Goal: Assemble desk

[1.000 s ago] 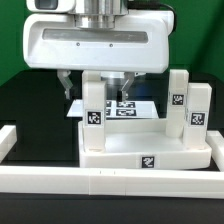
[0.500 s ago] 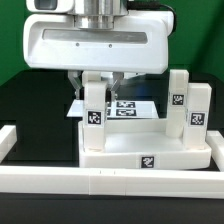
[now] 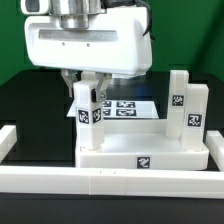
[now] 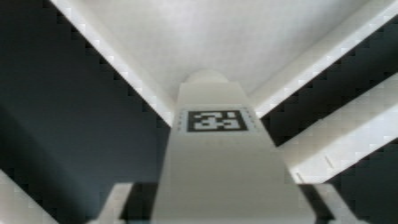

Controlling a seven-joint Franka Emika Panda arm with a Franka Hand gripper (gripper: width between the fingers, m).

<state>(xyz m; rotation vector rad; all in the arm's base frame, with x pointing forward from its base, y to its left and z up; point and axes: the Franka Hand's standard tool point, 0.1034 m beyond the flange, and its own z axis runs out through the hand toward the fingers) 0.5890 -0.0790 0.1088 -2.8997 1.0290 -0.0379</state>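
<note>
The fingers (image 3: 84,84) grip one leg (image 3: 86,113), upright in the tabletop (image 3: 145,155) corner on the exterior view's left. Keep it vertical; keep turning it to screw it in.

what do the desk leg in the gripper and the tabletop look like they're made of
Leg: looks like rigid white plastic, matte, with crisp square edges and a printed black-and-white tag stuck on its face. Tabletop: seems the same matte white plastic, one moulded tray with a raised rim. Painted wood can't be ruled out from the look alone.
</note>
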